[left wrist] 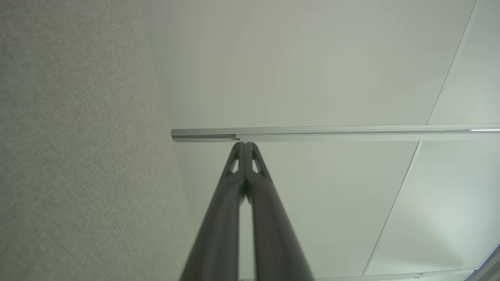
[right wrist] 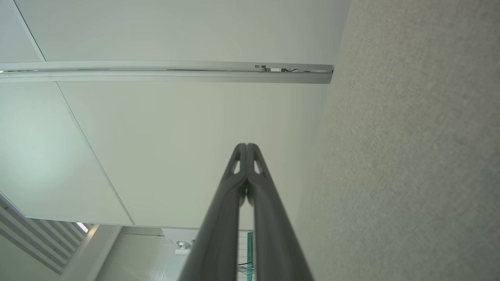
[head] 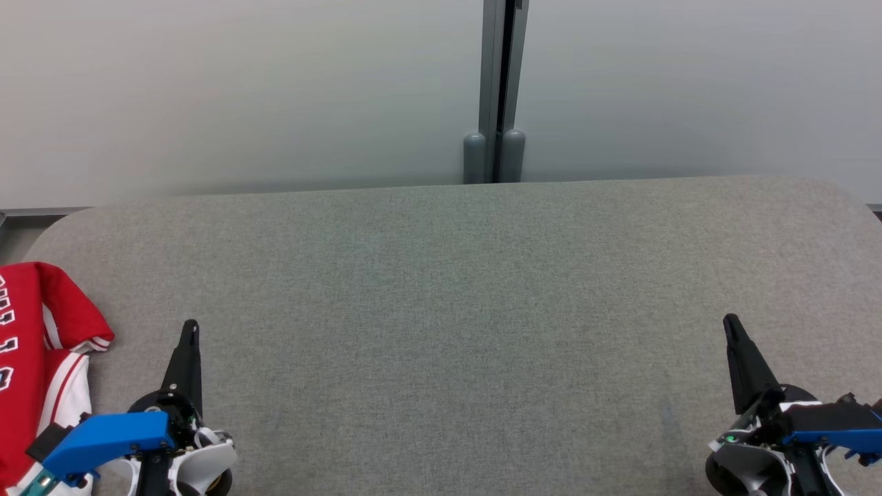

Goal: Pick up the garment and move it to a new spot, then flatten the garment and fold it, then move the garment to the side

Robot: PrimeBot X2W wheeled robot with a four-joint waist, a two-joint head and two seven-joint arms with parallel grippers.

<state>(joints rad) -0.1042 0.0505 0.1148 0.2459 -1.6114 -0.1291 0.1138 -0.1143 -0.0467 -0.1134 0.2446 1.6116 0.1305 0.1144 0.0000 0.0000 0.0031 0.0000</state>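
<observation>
A red garment with white trim and white lettering lies at the far left edge of the grey table, partly cut off by the frame. My left gripper hovers just right of it, apart from the cloth, fingers pressed together and holding nothing. In the left wrist view the same gripper points past the table toward the wall. My right gripper stands at the lower right of the table, also shut and empty, and its tips meet in the right wrist view.
A pale wall rises behind the table, with a grey vertical post at its middle. The table's rounded far corners mark its back edge. Wide grey tabletop lies between the two grippers.
</observation>
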